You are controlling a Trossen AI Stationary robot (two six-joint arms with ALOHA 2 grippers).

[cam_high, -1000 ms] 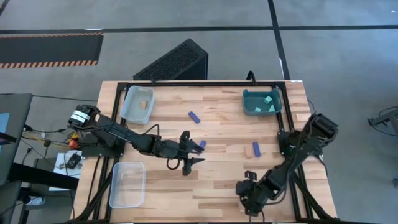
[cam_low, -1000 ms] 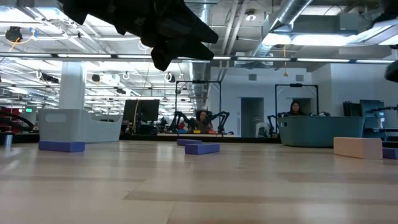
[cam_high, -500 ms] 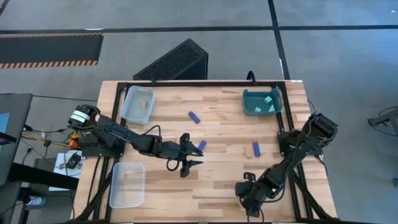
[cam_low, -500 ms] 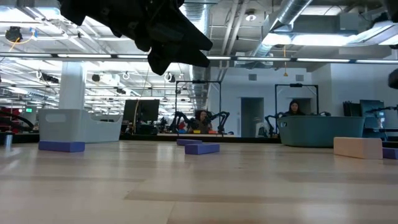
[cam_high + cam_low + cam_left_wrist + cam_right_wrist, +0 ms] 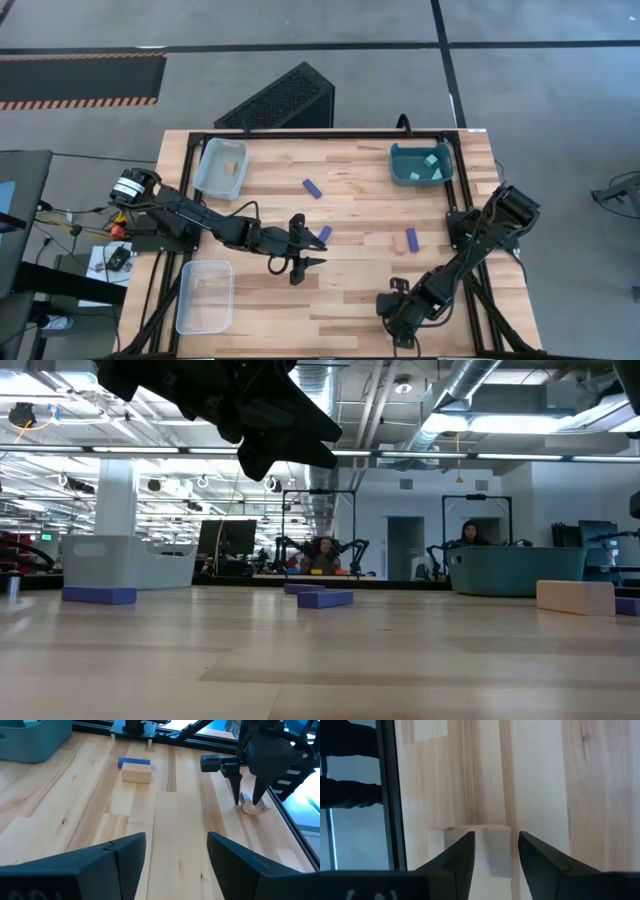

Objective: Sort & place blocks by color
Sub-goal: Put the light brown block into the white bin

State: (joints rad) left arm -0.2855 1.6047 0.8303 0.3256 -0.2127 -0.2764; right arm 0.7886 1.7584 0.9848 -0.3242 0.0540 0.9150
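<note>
My right gripper [image 5: 398, 304] is open near the table's near edge, right of the middle, fingers pointing down. Below it lies a pale tan block [image 5: 492, 847]; in the left wrist view the fingertips [image 5: 247, 802] stand just over this tan block [image 5: 256, 810]. Whether they touch it I cannot tell. My left gripper [image 5: 310, 255] hovers open over the table's middle, high in the low view [image 5: 290, 435]. Loose dark blue bars lie at the far middle [image 5: 313, 188], beside my left gripper [image 5: 325, 234], and on the right [image 5: 411, 239] against another tan block [image 5: 136, 772].
A teal bin [image 5: 400, 160] holding cyan cubes stands at the far right. A grey bin [image 5: 205, 165] with a tan piece stands at the far left, and a clear bin [image 5: 205, 295] at the near left. Bare wood lies between the two grippers.
My right arm has drifted a little toward the table's left along the near edge, and its elbow has sunk slightly in the low view. My left gripper has shifted a touch toward the left. No block has moved.
</note>
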